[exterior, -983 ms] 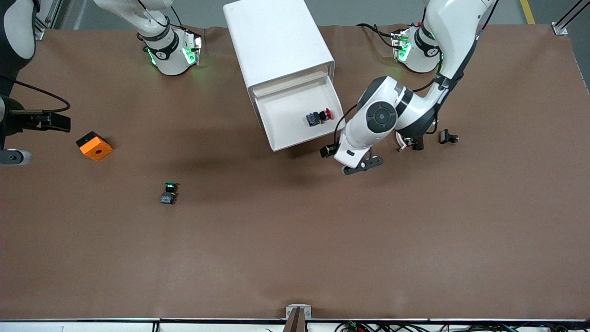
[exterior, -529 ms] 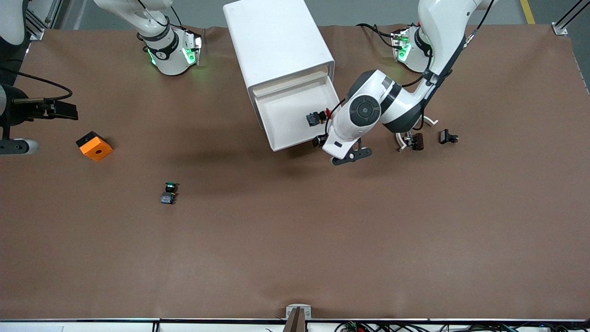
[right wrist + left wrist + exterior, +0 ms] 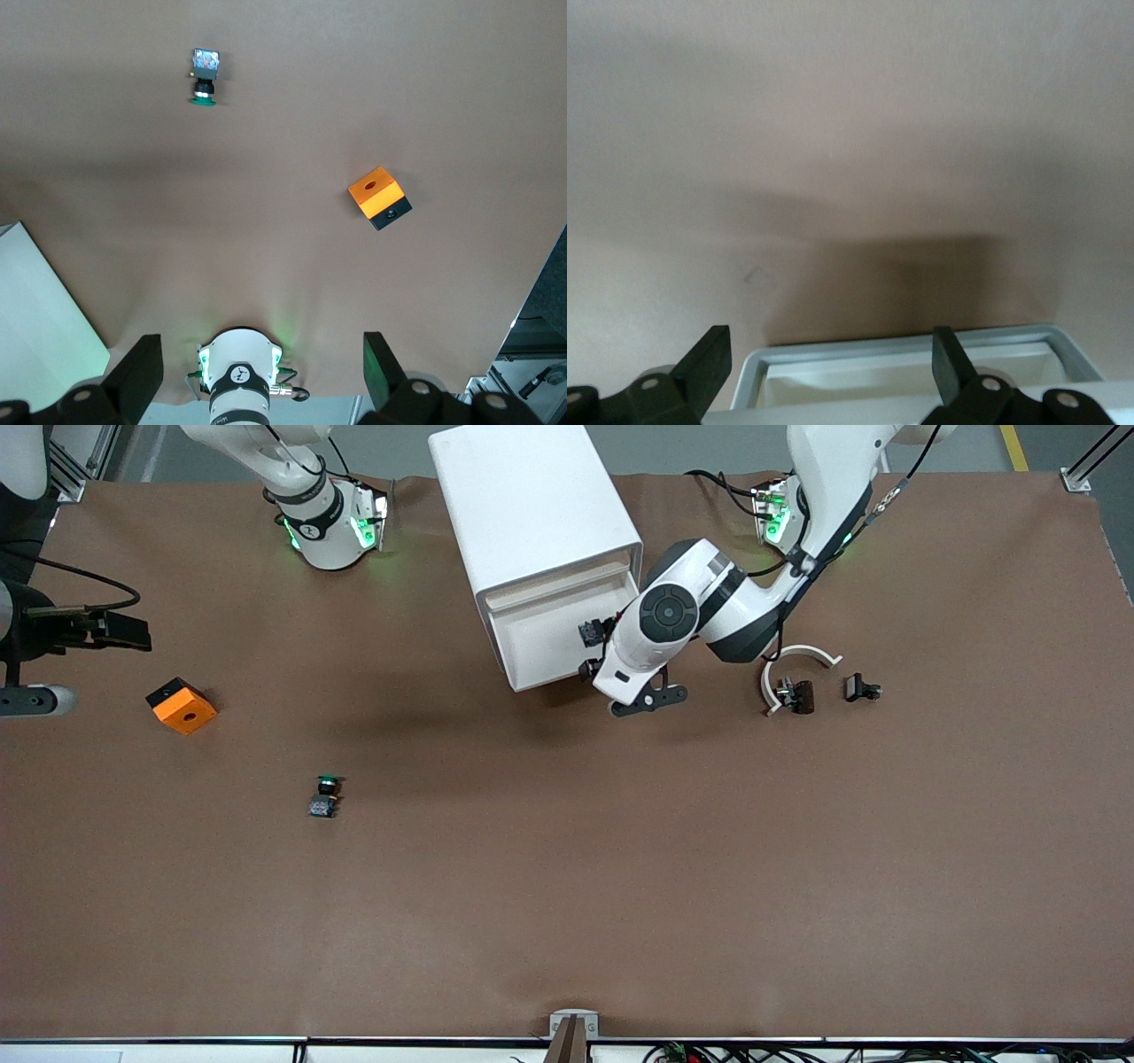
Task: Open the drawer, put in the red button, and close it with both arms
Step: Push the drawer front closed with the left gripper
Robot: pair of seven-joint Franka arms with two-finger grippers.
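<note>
Front view: white cabinet [image 3: 532,514] near the arm bases, its drawer [image 3: 540,646] partly out. Left arm's wrist hangs over the drawer's front corner; left gripper [image 3: 592,652] sits at the drawer front. Red button is partly visible now, partly hidden under that arm; it lies in the drawer. Judged: drawer opened, closing underway or about to start, drawer not yet shut. Right arm waits, right gripper [image 3: 106,633] high over the counter's right-arm end. Brown counter [image 3: 620,886] also carries an orange block [image 3: 181,705], a green button [image 3: 326,795], a white ring [image 3: 797,662] and small black parts [image 3: 861,687].

Left wrist view: left gripper [image 3: 824,359] spread wide, holding nothing, straddling the drawer rim [image 3: 904,350].

Right wrist view: right gripper [image 3: 257,367] wide open, empty, above orange block [image 3: 379,197] and green button [image 3: 205,78].
</note>
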